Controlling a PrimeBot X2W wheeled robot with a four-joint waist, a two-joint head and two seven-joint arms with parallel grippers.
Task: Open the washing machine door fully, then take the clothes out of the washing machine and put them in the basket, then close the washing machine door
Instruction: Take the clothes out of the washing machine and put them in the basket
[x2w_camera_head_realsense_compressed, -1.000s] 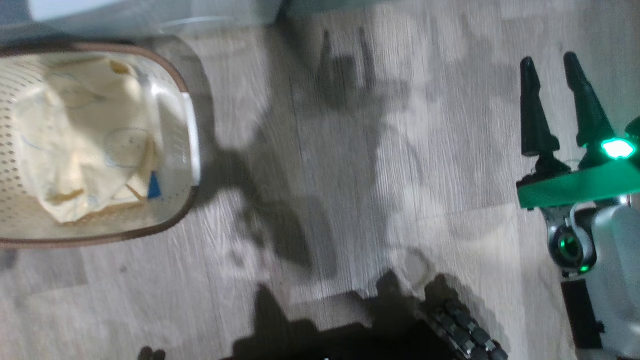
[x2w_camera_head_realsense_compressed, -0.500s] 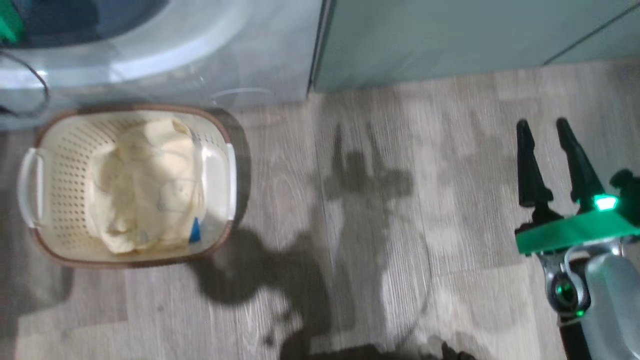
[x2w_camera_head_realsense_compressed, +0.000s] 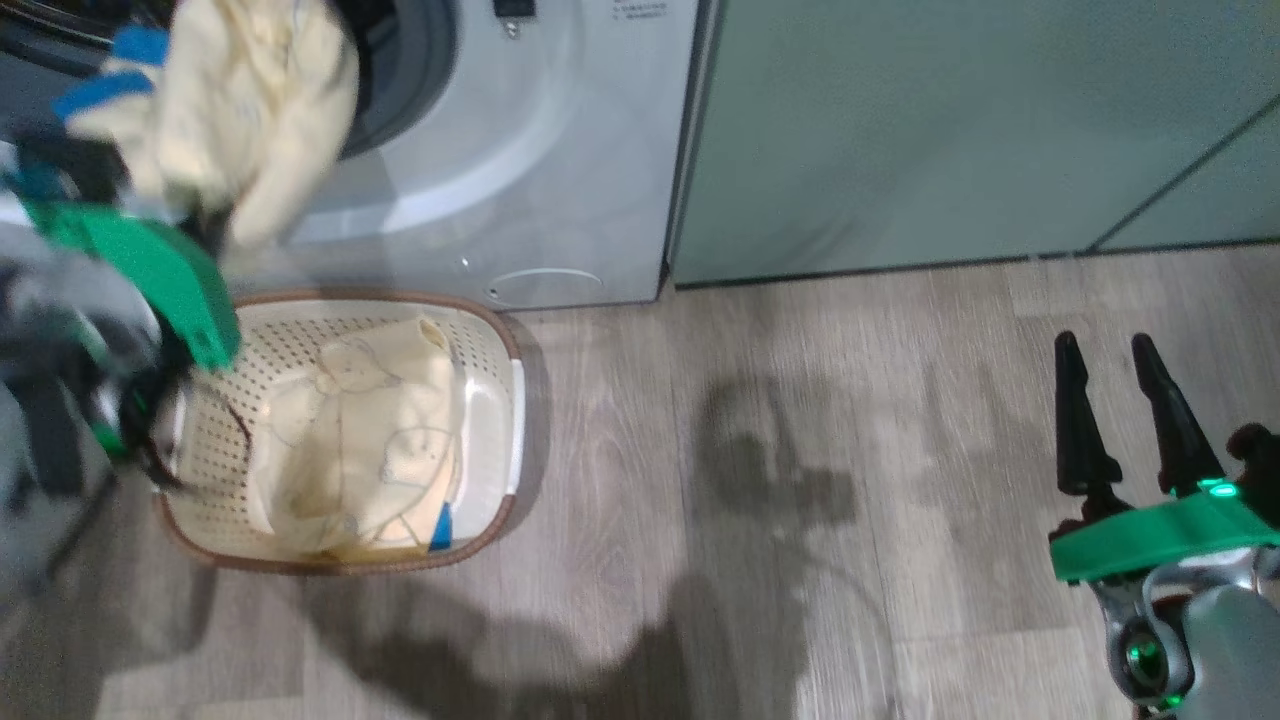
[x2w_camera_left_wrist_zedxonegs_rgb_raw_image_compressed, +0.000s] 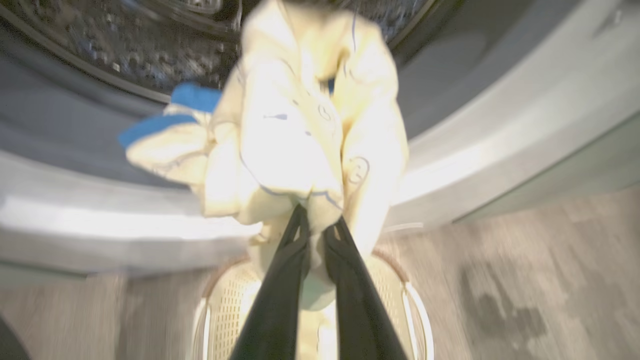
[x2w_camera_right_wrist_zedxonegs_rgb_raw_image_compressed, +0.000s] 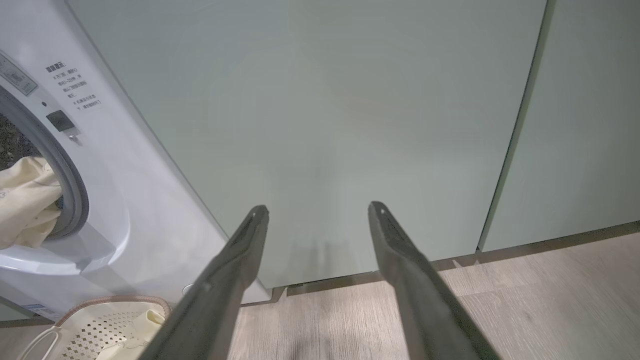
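left gripper (x2w_camera_left_wrist_zedxonegs_rgb_raw_image_compressed: 317, 222) is pinched tight on a cream garment (x2w_camera_left_wrist_zedxonegs_rgb_raw_image_compressed: 295, 140); best carry it squarely over the basket (x2w_camera_head_realsense_compressed: 380, 298), clear of its rim, before letting go. right gripper (x2w_camera_head_realsense_compressed: 1103, 345) gapes empty.

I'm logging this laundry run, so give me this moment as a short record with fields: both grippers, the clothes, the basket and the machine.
left gripper: shut on a cream garment, at the washing machine opening
right gripper: open, empty, above the floor before the green cabinet fronts
basket: on the floor in front of the machine, holding a second garment
drum: uncovered; other contents cannot be told
stage: held garment not yet in basket
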